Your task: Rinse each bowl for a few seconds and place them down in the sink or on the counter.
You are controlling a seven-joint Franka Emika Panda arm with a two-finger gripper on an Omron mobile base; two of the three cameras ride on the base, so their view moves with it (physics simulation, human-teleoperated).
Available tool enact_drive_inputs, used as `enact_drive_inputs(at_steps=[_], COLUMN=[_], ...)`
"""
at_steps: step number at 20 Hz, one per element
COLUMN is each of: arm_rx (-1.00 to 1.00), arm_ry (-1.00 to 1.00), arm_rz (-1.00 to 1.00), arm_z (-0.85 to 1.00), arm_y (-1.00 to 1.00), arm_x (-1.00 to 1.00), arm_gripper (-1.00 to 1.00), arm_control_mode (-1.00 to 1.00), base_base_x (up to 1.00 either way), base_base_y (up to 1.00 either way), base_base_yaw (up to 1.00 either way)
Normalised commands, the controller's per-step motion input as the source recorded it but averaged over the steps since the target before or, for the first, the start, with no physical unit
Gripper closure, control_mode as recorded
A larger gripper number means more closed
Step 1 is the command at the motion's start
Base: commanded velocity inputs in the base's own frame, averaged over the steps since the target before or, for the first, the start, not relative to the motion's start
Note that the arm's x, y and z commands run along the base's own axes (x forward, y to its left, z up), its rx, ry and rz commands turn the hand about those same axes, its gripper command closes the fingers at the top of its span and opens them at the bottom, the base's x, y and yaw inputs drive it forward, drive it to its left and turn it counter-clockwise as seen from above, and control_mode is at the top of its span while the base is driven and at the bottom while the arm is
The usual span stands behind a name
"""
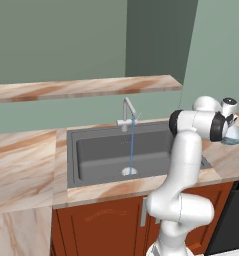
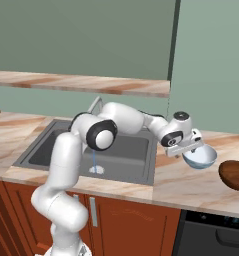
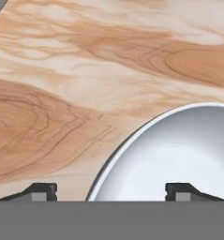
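Observation:
A pale blue-grey bowl with a lighter inside sits on the marble counter just right of the sink. My gripper hangs right over the bowl's near rim. In the hand view the bowl takes up the lower right, and the gripper straddles its rim: one fingertip over the counter, the other over the bowl's inside. The jaws stand wide apart and touch nothing that I can see. From the left base view the bowl peeks out behind my forearm.
Water runs in a thin blue stream from the faucet into the dark basin. A dark brown rounded object lies on the counter right of the bowl. A marble shelf spans the wall above.

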Motion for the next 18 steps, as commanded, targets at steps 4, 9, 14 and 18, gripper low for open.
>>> enact_drive_inputs(at_steps=[4,9,14,18], arm_rx=[0.00,0.00,-0.04,-0.10], arm_ry=[0.00,0.00,0.00,-0.01], arm_rz=[0.00,0.00,0.01,0.08], arm_z=[-0.04,-0.01,0.01,0.18], arm_y=[-0.01,0.01,0.08,0.26], arm_x=[0.00,-0.10,-0.10,-0.08], arm_gripper=[1.00,1.00,1.00,1.00], arm_control_mode=[-1.00,-1.00,-1.00,-1.00], base_base_x=[0.00,0.00,0.00,0.00], base_base_y=[0.00,0.00,0.00,0.00], base_base_yaw=[0.00,0.00,0.00,0.00])
